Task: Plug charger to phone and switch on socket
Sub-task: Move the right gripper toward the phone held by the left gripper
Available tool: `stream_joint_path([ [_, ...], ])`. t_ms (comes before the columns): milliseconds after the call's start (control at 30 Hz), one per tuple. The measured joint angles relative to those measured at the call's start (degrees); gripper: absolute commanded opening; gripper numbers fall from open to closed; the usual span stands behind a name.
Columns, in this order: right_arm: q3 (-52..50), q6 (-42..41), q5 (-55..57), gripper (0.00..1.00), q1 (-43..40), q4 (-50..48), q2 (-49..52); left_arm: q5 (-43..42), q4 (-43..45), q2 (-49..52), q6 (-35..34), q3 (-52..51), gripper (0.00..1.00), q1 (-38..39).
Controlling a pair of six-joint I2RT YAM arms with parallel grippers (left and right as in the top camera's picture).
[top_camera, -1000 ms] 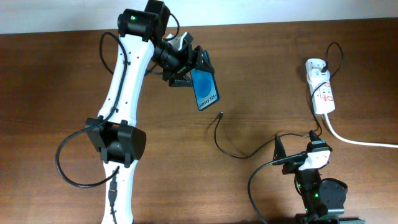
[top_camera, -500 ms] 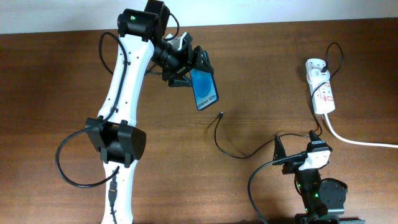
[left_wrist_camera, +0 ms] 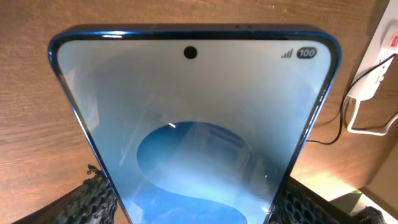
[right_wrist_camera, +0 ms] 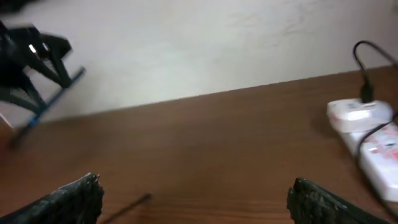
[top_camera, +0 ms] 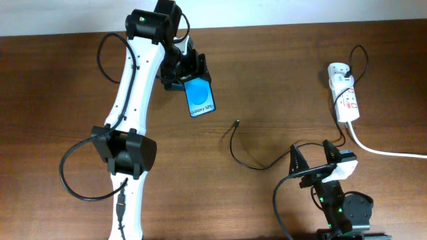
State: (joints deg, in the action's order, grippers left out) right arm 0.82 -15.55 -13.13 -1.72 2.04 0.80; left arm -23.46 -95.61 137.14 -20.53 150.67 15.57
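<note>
**Phone swings clear of the waiting charger tip**

I have the phone clamped by one end in the left gripper, its screen lit blue. It sits at eleven o'clock from the table's middle. A second ago it hung tilted and nearer centre. The charger has not stirred. Its connector tip lies at four o'clock of the phone, well apart from it. My right gripper, at four o'clock, stands spread wide and empty, and has shifted a little beside the cable's slack. The socket waits at two o'clock, and I cannot read its switch. As I judge it, the gap has widened, so plugging in lies ahead.
</note>
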Motion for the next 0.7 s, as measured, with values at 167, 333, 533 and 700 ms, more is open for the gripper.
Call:
stream_joint_path([
  [167,1.0,-8.8,-0.5,0.98,0.0,0.2,2.4,0.0,-0.2,0.0,0.0,0.0,0.36,0.0],
  [333,22.4,-11.2,-2.3,0.98,0.0,13.3,28.0,1.2,-0.1,0.0,0.0,0.0,0.36,0.0],
  [533,41.4,-11.5,-12.4,0.98,-0.1,30.8,56.3,4.0,-0.2,0.0,0.0,0.0,0.36,0.0],
  [700,42.1,-11.5,-17.0,0.98,-0.1,30.3,69.5,5.7,2.2,0.0,-0.3,-0.7,0.36,0.0],
])
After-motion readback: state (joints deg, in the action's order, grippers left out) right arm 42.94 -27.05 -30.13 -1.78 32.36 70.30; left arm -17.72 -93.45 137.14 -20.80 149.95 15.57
